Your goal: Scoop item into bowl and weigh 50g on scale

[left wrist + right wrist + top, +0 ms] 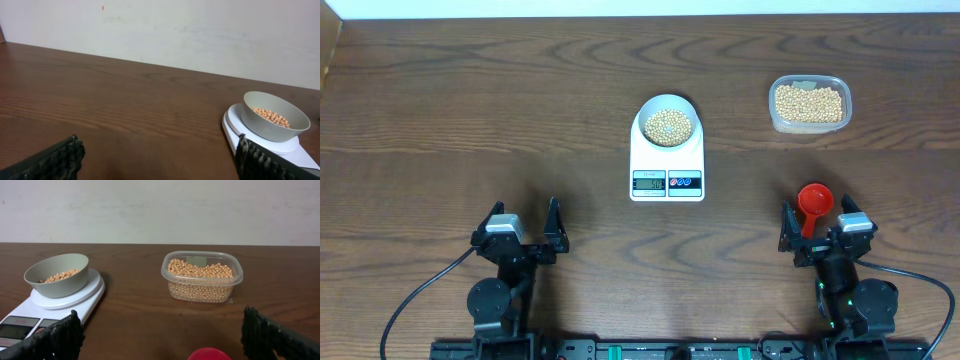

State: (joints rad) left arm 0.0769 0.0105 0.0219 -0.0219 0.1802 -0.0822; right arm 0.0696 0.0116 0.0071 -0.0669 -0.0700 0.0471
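one bowl (667, 98) of beans (668, 127) on one scale (667, 160) dead centre, one clear tub (810, 79) of more at 2 o'clock, left gripper (525, 216) and right gripper (817, 214) both gaping wide, one red scoop (814, 198) between 3 and 4 o'clock, seen whole only from overhead

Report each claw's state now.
Left claw: open, empty.
Right claw: open, gripping nothing; red scoop lies loose on the table below.

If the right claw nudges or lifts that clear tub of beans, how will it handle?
The clear tub looks thin-walled, so it would probably flex if squeezed. It is filled nearly to the rim with beans, so it is likely heavy for its size and apt to spill rolling grains if tilted. Low and wide, it should slide on the table rather than tip.
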